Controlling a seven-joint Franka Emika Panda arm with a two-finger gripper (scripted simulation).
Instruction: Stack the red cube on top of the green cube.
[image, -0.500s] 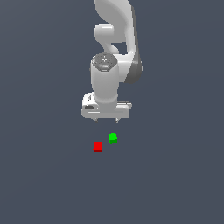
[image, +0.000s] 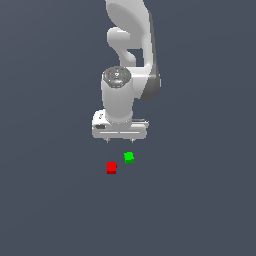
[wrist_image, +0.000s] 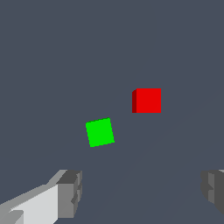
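The red cube (image: 111, 167) lies on the dark grey floor, with the green cube (image: 129, 157) close beside it toward the exterior view's right and a little farther back. The two cubes are apart, not touching. My gripper (image: 120, 141) hangs above and behind them, open and empty, its short fingertips pointing down. In the wrist view the red cube (wrist_image: 147, 100) and green cube (wrist_image: 100, 132) lie beyond the spread fingers (wrist_image: 70, 191), neither one between them.
The white arm (image: 131, 45) rises behind the gripper. A plain dark grey floor (image: 200, 200) stretches all around the cubes.
The gripper has barely moved; it seems to have shifted very slightly. The cubes lie where they were.
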